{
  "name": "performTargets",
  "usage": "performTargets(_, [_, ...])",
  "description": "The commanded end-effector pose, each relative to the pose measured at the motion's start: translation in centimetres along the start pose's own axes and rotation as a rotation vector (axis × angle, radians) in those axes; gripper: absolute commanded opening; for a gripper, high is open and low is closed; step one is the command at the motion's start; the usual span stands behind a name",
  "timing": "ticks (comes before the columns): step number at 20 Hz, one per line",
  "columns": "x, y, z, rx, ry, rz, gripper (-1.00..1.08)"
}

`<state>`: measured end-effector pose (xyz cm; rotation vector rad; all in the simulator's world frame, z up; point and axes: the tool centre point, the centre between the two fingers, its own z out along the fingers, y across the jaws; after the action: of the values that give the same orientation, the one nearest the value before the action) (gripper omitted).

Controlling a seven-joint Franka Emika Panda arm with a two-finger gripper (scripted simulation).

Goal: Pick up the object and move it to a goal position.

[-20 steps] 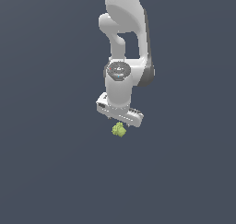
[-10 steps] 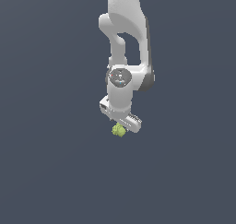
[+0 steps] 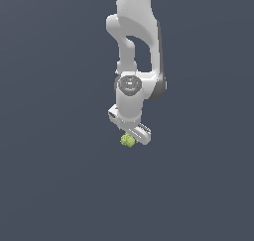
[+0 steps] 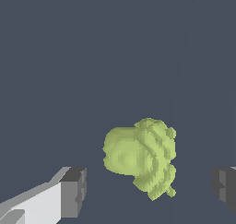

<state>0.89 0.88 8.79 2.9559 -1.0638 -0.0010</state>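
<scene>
Clump between spread tool fingers, seemingly untouched.

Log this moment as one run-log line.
phase: pre-grasp | gripper: open, astride object, no contact | yellow-green clump: on floor, not lifted

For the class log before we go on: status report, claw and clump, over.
Claw open, fingers either side of clump. Yellow-green clump in the gap, not gripped. Nothing in the way.
</scene>
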Motion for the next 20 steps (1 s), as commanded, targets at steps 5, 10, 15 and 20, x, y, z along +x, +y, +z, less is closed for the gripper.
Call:
performTargets(5, [0.0,0.0,1.4,0.0,0.0,0.002,1.0])
performTargets(10, [-0.1,0.1,4.0,0.0,0.0,0.004,1.0])
performTargets(15, [0.0,0.0,5.0,0.0,0.0,0.005,1.0])
performTargets(20, [0.0,0.0,5.0,0.0,0.0,0.005,-1.0])
